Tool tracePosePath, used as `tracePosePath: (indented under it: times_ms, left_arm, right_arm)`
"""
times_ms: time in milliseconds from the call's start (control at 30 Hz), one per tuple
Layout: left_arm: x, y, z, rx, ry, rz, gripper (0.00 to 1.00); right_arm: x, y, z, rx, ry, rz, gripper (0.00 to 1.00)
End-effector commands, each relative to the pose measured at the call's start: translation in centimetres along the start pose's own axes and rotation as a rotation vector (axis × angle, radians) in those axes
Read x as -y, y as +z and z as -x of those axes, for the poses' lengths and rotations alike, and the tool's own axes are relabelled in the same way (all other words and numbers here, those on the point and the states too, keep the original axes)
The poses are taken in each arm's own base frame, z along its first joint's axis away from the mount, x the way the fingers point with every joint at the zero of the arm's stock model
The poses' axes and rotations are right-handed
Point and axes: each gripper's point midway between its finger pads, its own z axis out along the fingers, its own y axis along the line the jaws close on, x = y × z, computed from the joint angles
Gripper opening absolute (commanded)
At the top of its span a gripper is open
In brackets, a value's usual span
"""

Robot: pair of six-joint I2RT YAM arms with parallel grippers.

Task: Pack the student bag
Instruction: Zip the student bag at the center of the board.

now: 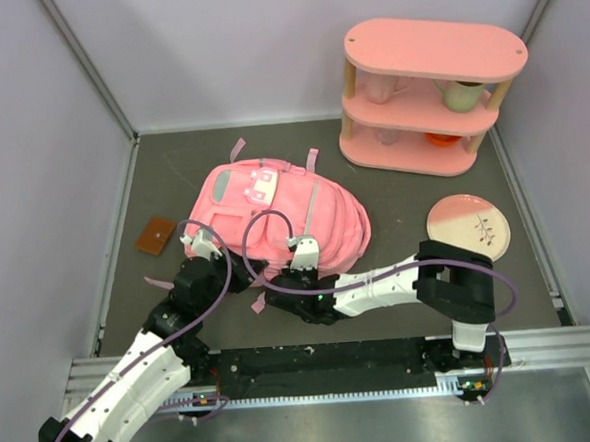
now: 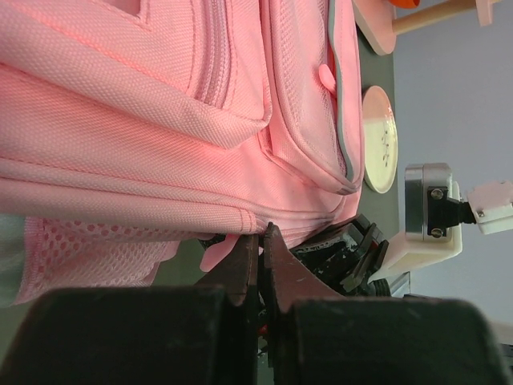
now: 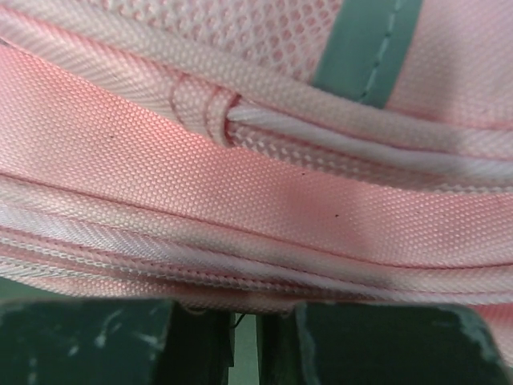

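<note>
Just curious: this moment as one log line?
student bag: lying flat | left gripper: shut at bag edge | right gripper: against bag, grip unclear

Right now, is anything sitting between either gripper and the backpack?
Nothing visible. The left gripper and the right gripper both sit against the near edge of the backpack, with only its pink fabric before their fingers. The small brown item and the plate lie off to the sides.

Grey table, student bag, plate, shelf unit
</note>
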Motion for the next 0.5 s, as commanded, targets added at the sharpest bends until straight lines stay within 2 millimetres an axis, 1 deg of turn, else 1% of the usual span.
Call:
tracePosePath:
  times_ms: [0, 33, 100, 133, 200, 233, 300, 333, 467]
  left_arm:
    - [3.1, -0.5, 1.0, 0.03, 0.017, -0.131, 0.0]
    - [3.3, -0.5, 1.0, 0.031, 0.019, -0.136, 0.0]
    - [3.1, -0.5, 1.0, 0.034, 0.022, -0.131, 0.0]
    - [3.0, -0.5, 1.0, 0.033, 0.021, -0.127, 0.0]
    - [2.9, -0.5, 1.1, 0.041, 0.025, -0.122, 0.0]
    - [2.8, -0.5, 1.1, 0.045, 0.029, -0.116, 0.0]
    - [2.5, -0.6, 1.3, 0.054, 0.036, -0.103, 0.0]
    - [2.5, -0.6, 1.4, 0.057, 0.04, -0.099, 0.0]
    - [2.1, -0.9, 1.7, 0.077, 0.052, -0.082, 0.0]
  right_arm:
    - [0.8, 0.0, 2.3, 0.042, 0.042, -0.014, 0.02]
    - [1.4, -0.1, 1.9, 0.035, 0.032, -0.019, 0.0]
    - [1.3, -1.0, 2.8, 0.042, 0.058, 0.015, 0.0]
    - [2.1, -1.2, 2.2, 0.033, 0.049, 0.021, 0.0]
    - [2.0, -2.1, 2.6, 0.032, 0.091, 0.073, 0.0]
    - [3.1, -2.2, 1.9, 0.023, 0.078, 0.061, 0.0]
    - [4.3, -2.7, 1.7, 0.017, 0.092, 0.054, 0.0]
    - [5.3, -3.0, 1.5, 0.017, 0.092, 0.051, 0.0]
    - [7.1, -3.9, 1.5, 0.011, 0.106, 0.065, 0.0]
